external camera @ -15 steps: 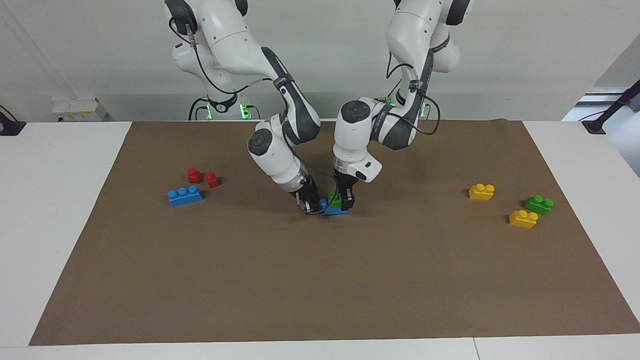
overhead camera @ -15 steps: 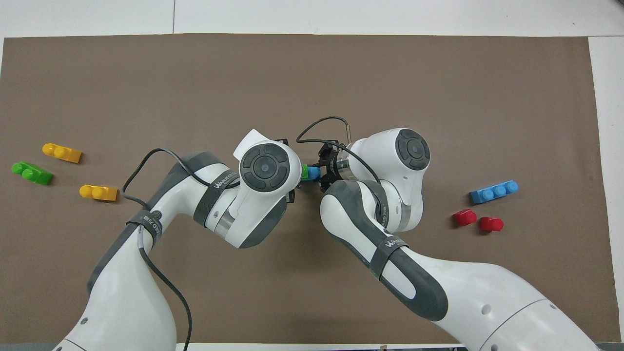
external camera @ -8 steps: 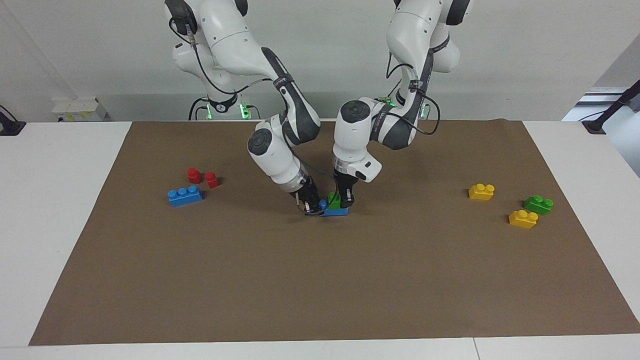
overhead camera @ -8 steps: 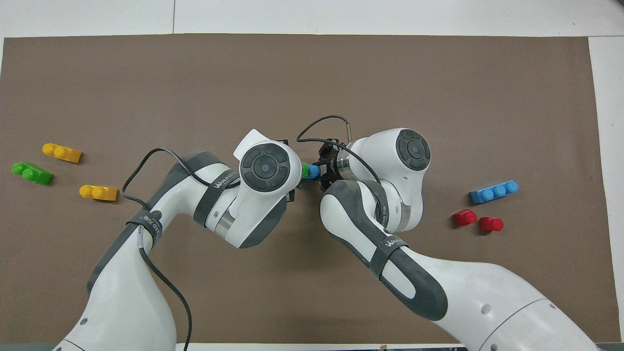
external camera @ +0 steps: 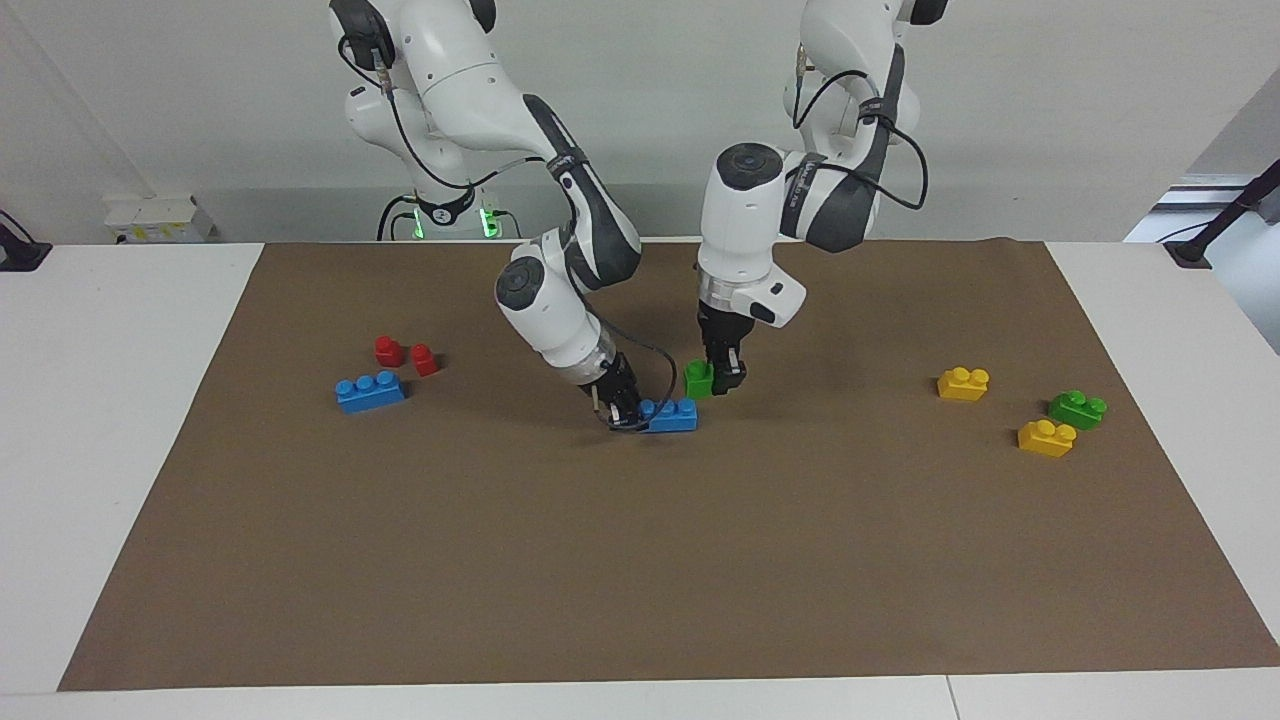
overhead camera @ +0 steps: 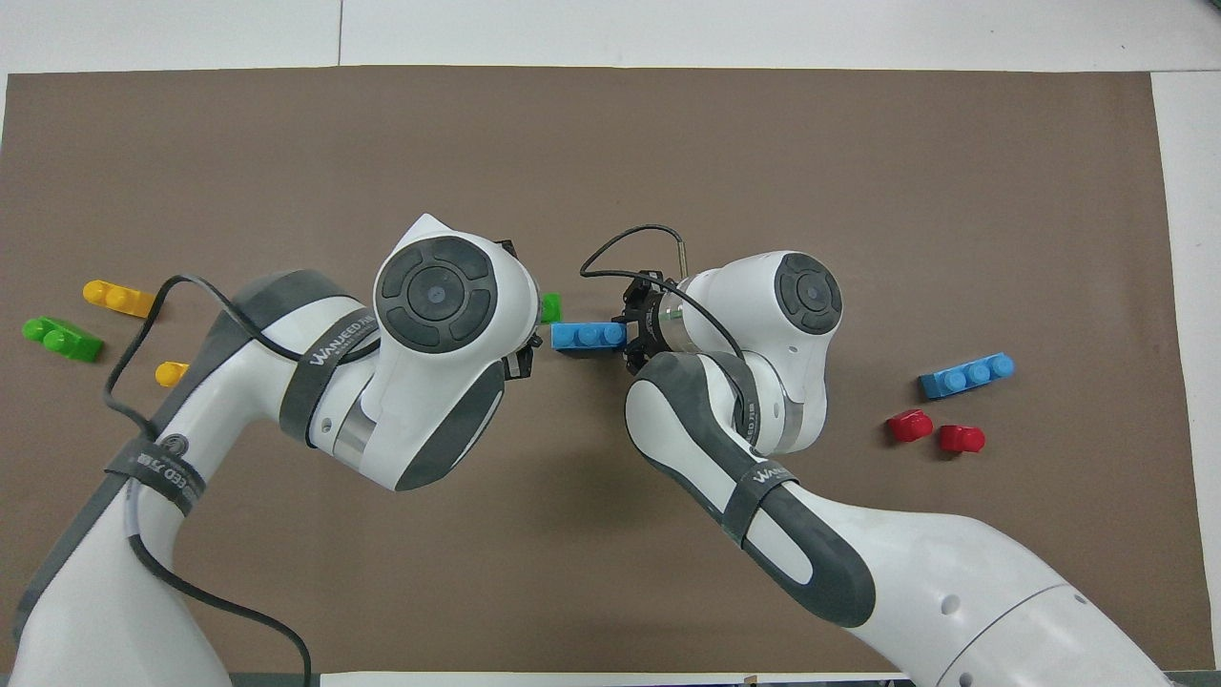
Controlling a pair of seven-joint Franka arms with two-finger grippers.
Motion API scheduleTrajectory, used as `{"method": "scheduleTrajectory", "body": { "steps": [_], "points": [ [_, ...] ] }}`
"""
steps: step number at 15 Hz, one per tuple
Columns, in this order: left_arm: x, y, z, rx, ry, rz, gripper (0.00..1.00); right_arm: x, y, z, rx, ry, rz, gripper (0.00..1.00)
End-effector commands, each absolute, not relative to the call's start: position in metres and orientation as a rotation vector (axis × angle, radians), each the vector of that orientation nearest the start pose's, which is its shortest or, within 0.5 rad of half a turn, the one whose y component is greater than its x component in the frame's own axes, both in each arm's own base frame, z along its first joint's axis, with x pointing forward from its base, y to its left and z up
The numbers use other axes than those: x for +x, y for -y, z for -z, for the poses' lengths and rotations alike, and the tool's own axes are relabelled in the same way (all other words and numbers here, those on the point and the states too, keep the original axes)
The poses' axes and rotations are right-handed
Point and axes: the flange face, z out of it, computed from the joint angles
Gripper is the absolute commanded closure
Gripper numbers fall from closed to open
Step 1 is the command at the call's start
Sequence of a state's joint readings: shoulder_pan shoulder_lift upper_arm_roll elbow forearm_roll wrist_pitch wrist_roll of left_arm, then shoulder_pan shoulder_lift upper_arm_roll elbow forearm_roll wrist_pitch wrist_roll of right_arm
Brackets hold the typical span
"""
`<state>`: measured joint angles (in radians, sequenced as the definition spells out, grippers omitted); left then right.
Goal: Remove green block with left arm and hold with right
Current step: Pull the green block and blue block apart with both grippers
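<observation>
Green block (external camera: 699,379) clamped in left claw (external camera: 722,381), lifted clear beside blue three-stud brick (external camera: 671,415). Right claw (external camera: 625,411) clamps brick end on worktop (external camera: 130,330). Removal step done; next, judged: carry block away, set down.

green block (external camera: 699,379) in left tool (external camera: 724,381) above mat (external camera: 640,560), right tool (external camera: 622,410) on blue brick (external camera: 672,415)

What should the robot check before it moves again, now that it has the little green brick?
1. Green block gripped by left pincer: ok.
2. Green block off the blue brick: ok.
3. Right pincer holding the blue brick's end: ok.
4. Blue brick flat on the brown mat: ok.
5. Grip firmness: cannot tell.
6. Mat bare beside the blue brick for setting down: ok.
</observation>
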<state>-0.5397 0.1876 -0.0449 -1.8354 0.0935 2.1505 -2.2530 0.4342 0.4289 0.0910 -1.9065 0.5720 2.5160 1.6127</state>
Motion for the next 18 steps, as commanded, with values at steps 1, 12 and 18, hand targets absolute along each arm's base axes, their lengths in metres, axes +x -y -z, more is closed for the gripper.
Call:
{"method": "scheduleTrajectory", "body": {
  "steps": [1,12,18],
  "points": [
    [0.532,0.309,-0.450,2.156,-2.175,-0.168,1.00,0.565,-0.316,-0.293,-1.959,-1.945,-0.415,1.00],
    [0.591,0.122,-0.431,2.504,-1.890,-0.116,1.00,0.643,-0.127,-0.395,-2.045,-1.844,-0.492,0.93],
    [0.594,0.045,-0.399,2.578,-1.748,-0.163,1.00,0.626,0.046,-0.373,-2.077,-1.822,-0.568,0.94]
  ]
}}
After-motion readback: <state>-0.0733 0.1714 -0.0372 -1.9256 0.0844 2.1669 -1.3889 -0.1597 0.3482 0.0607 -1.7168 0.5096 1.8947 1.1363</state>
